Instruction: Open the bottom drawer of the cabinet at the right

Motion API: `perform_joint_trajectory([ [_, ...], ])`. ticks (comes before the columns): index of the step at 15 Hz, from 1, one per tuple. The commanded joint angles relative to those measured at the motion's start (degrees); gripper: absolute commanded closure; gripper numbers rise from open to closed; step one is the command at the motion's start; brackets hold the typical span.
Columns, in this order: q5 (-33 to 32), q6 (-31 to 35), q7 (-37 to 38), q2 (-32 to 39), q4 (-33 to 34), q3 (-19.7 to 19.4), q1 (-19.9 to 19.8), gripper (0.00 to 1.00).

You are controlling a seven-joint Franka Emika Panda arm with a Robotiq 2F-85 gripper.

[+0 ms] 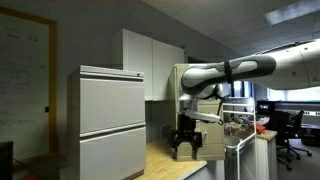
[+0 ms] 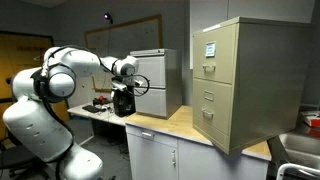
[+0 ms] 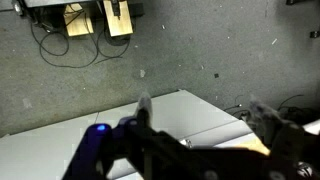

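The bottom drawer (image 2: 214, 112) sat shut in the tan filing cabinet (image 2: 265, 80), which stood on the wooden countertop (image 2: 170, 126) nearest the camera in an exterior view. Farther back, the gripper (image 2: 123, 104) hung well apart from the cabinet, its fingers (image 3: 143, 108) spread in the wrist view with nothing between them, and the grey cabinet (image 2: 157, 75) stood just behind it. The step in hand appeared to be the approach; the next move called for carrying the gripper across to the drawer front, taking hold there, and pulling straight outward.
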Motion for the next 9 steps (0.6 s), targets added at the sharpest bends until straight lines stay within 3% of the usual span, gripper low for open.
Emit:
perform_joint_trajectory([
  [1, 0.17, -0.1, -0.16, 0.02, 0.14, 0.55, -0.69, 0.0],
  [9, 0.36, 0.35, -0.42, 0.24, -0.36, -0.1, -1.23, 0.0],
])
